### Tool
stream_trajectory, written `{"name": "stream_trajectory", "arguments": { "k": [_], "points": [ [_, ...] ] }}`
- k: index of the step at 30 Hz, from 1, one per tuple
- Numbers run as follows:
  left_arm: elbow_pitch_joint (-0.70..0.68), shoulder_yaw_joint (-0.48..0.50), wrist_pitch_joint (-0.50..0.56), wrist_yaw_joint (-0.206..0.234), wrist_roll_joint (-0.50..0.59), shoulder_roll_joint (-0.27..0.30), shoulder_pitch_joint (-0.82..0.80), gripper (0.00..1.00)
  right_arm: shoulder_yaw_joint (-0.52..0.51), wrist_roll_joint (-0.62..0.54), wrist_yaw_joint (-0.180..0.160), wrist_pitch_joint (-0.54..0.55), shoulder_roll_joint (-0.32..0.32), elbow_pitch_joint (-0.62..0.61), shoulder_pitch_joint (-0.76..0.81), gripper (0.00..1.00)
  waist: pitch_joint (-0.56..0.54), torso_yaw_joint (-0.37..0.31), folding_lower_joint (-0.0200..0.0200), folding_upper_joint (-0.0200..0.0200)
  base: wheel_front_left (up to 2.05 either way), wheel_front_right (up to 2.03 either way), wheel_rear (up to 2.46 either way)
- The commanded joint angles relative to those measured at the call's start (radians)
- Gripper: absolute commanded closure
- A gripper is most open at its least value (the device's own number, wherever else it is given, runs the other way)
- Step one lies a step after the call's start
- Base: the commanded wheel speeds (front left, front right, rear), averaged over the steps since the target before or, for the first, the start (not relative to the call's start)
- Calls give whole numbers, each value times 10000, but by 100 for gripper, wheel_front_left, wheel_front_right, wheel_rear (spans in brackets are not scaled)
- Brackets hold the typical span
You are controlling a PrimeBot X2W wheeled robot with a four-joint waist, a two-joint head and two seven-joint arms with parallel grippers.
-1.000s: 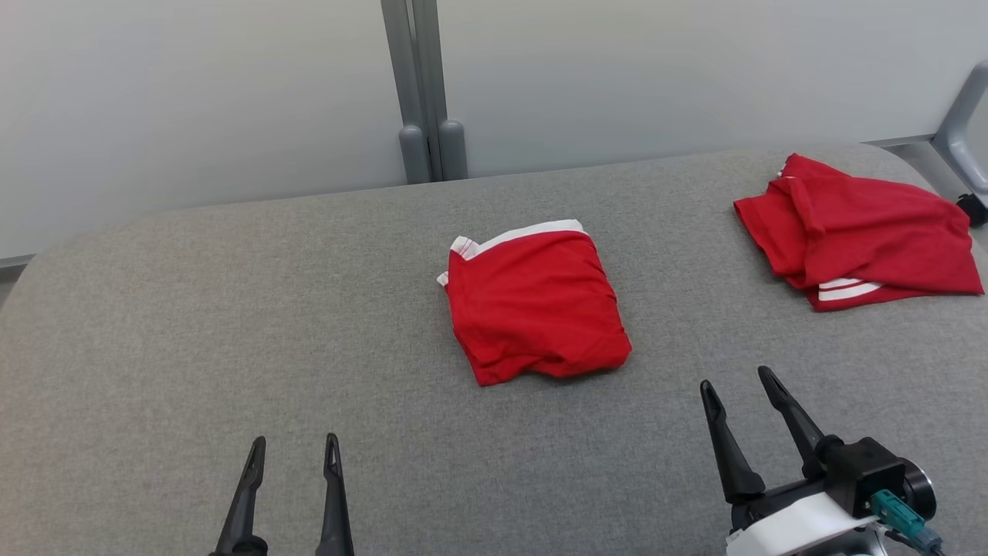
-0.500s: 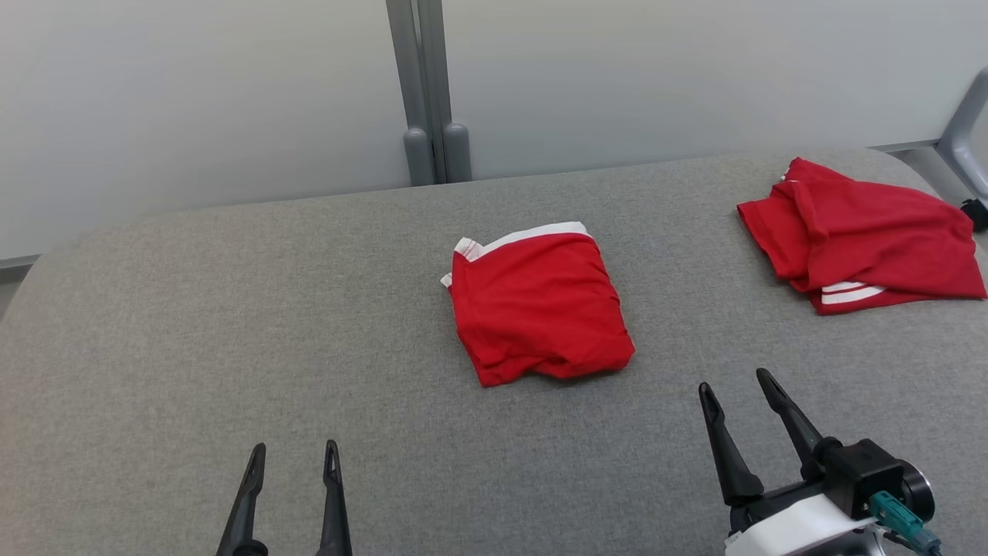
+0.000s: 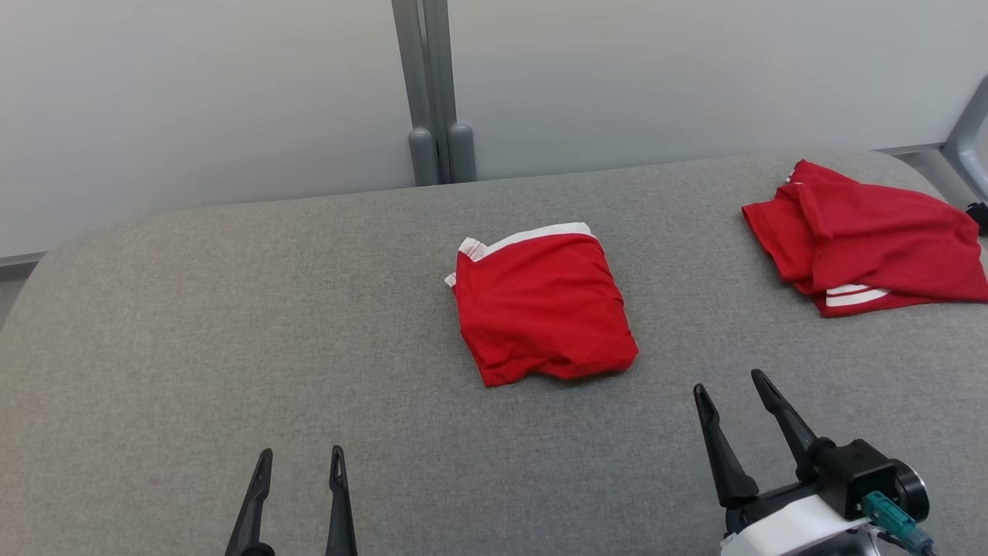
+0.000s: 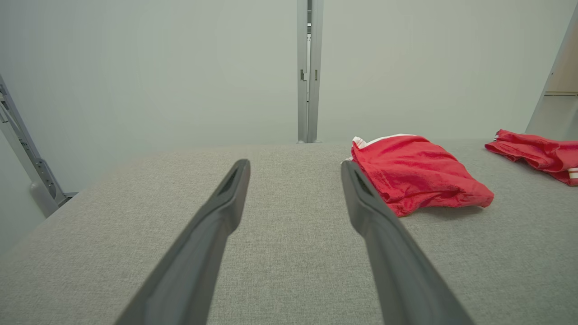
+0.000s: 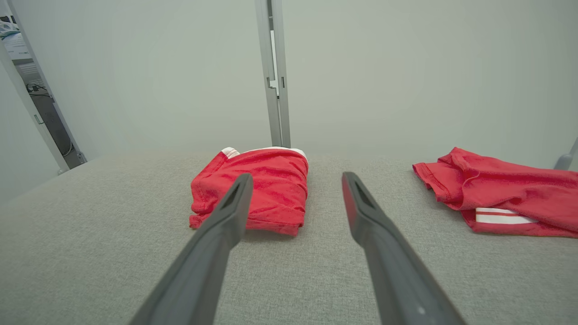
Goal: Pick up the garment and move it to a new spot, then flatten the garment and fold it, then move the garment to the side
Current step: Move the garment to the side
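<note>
At the bottom edge of the head view, lower left, we see the left gripper (image 3: 301,452), its two dark fingers spread with nothing between them, over bare grey cloth. At lower right the right gripper (image 3: 728,382) is spread just as wide and is equally empty. Its tips point up the frame toward the near right corner of the folded garment (image 3: 544,305), close to it but not touching.

That garment lies in the middle of the frame on the padded grey table (image 3: 231,324). It is a compact red near-square with a white band along its far edge and some rumpling along its near edge. We judge the pick-up, flattening and folding to be done, and only the move to the side to be left. Neither gripper has hold of it yet.

Farther back, at the upper right, a second red garment (image 3: 864,239) with white stripes lies loosely heaped, well apart from the folded one. We cannot tell whether it is finished work or waiting its turn. It takes up the right side, so the bare left side looks the freer place. Nothing lies between the grippers and the folded piece. Behind the table stand a grey post (image 3: 432,85) and pale wall panels (image 3: 193,93).
</note>
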Motion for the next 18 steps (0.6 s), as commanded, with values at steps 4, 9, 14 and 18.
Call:
{"name": "stream_trajectory", "arguments": {
  "k": [4,9,14,18],
  "points": [
    [100,-80,-27,65,135,14,-73,0,241,94,-13,-24,11,168,-235,0,129,100,0,-1,0,0,0],
    [184,-173,-27,36,95,14,-288,0,1016,992,-15,-24,-279,589,-646,0,411,263,0,-1,0,0,0],
    [203,-414,-27,-56,-24,14,-500,0,1796,3150,-15,-24,-787,1140,-1575,0,846,484,0,-1,0,0,0],
    [165,-539,-27,-126,-40,14,-822,0,2412,5531,-13,-24,-1488,1459,-2653,0,1381,683,0,-1,0,0,0]
  ]
}}
